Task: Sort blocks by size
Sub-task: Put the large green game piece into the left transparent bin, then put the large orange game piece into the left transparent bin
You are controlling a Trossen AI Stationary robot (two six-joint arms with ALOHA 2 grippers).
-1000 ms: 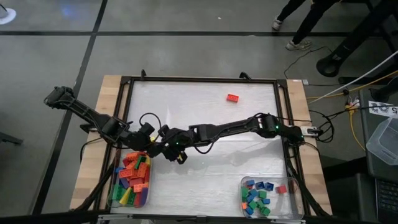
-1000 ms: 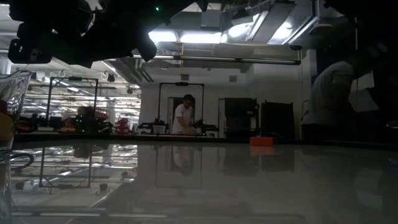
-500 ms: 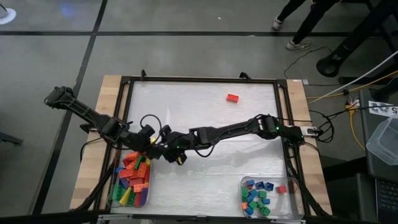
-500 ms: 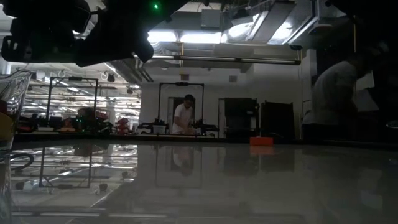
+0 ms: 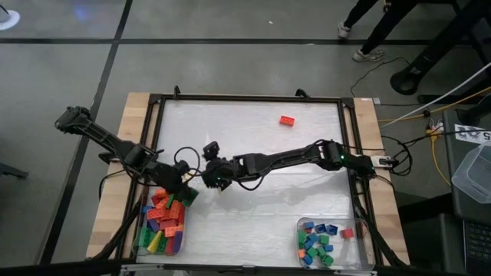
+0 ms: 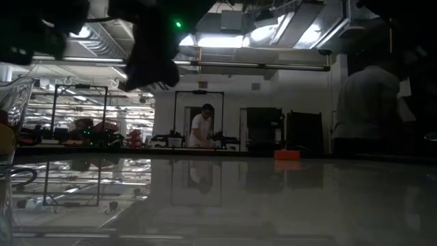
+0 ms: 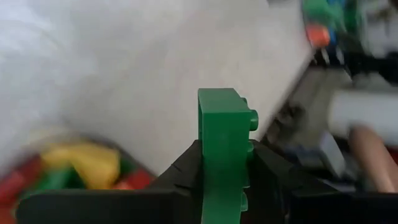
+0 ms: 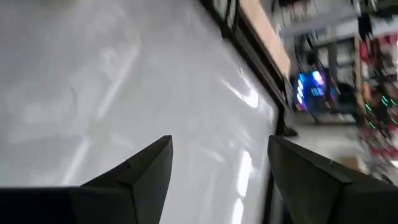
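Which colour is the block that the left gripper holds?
Green block; the left wrist view shows it best.

My high camera looks straight down on the whole table; my low one sits at tabletop level, facing the room. Both share the lone red block. Wrist cameras look close past my fingers.

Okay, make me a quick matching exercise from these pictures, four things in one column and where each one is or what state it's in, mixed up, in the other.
Things:
1. green block
2. red block
3. right gripper
4. tray of small blocks

Places or states:
A. alone on the table's far side
B. at the table's near right corner
C. clamped between the left gripper's fingers
D. open, with nothing between its fingers

Pairs: 1-C, 2-A, 3-D, 4-B
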